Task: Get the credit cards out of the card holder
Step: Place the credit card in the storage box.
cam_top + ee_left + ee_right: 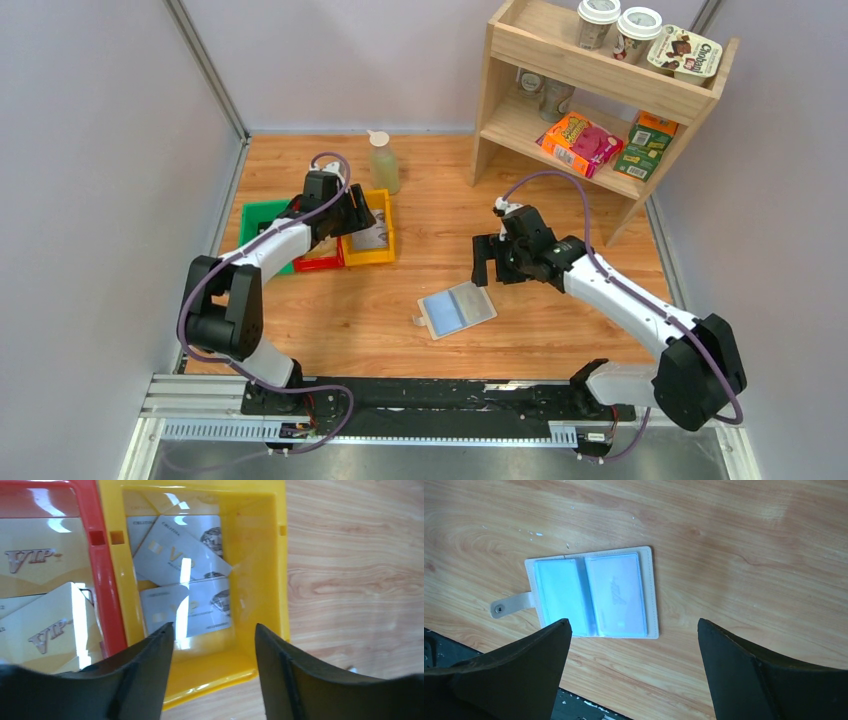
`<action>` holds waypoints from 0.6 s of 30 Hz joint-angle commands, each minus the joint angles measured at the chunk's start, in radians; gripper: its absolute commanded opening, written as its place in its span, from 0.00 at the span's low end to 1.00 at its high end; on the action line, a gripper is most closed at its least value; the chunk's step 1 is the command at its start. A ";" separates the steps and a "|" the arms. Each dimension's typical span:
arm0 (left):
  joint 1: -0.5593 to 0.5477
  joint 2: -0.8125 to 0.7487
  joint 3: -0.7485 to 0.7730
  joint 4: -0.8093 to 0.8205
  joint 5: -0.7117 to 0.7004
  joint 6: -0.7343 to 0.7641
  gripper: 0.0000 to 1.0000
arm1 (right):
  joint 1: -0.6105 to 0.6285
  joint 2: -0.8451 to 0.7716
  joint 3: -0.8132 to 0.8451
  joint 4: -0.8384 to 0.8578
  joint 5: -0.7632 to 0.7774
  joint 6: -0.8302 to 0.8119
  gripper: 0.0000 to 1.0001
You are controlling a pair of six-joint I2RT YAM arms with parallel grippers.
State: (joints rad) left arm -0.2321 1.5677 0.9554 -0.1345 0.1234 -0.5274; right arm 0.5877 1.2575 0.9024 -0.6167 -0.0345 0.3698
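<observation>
Over the yellow bin, the left gripper hangs with jaws apart and empty; silvery credit cards lie inside. Farther right, the right gripper stands wide above the card holder, spread open on the table.

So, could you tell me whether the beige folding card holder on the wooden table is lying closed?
No, the beige folding card holder lies spread open, with both pale blue inner panels facing up.

The red bin runs off the left edge; glare blots the silvery cards ("VIP" still readable), and the pocketed card in the card holder is blurred.
</observation>
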 commanded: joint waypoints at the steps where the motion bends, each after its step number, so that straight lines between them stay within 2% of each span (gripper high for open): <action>1: 0.007 -0.060 0.052 -0.036 0.004 0.030 0.73 | -0.002 0.020 -0.010 0.037 -0.007 0.004 0.99; 3: 0.007 -0.081 0.065 -0.080 0.012 0.036 0.77 | -0.002 0.039 -0.005 0.035 -0.015 0.011 0.97; 7: -0.025 -0.179 0.045 -0.125 0.050 0.017 0.75 | -0.002 0.088 0.006 0.041 -0.028 0.018 0.87; 9: -0.085 -0.274 0.017 -0.143 0.036 0.009 0.71 | -0.002 0.115 0.012 0.051 -0.042 0.018 0.79; 13: -0.239 -0.368 -0.058 -0.163 0.033 -0.038 0.66 | 0.000 0.171 0.046 0.037 -0.077 0.011 0.61; 18: -0.391 -0.376 -0.138 -0.140 0.067 -0.124 0.62 | 0.001 0.198 0.049 0.040 -0.107 0.006 0.59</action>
State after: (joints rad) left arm -0.5625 1.1774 0.8841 -0.2596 0.1593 -0.5674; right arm 0.5877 1.4467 0.9096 -0.6083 -0.1047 0.3775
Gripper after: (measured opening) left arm 0.638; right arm 0.593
